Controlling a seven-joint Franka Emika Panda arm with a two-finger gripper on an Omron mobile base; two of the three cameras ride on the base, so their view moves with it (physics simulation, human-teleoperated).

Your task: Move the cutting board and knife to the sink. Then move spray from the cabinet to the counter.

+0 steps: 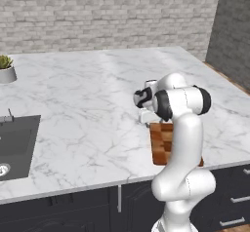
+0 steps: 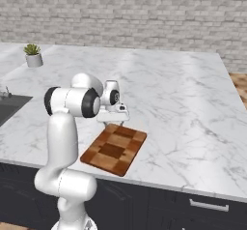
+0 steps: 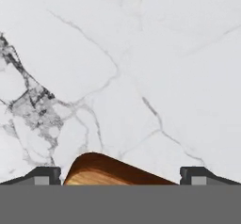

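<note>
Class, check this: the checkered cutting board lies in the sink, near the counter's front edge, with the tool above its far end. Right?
Not quite. The cutting board lies on the counter, not in the sink, as the right base view shows; the tool is above its far end.

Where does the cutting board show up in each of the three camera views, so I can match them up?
Left base view: the cutting board lies at the counter's near edge, right of centre, partly hidden behind the white arm.
Right base view: the board is fully visible, lower centre, angled at the counter's front edge, just below the gripper.
Hand view: its rounded corner shows at bottom centre, between the two open jaws.
Shared landmark: the potted plant at far left.
</note>
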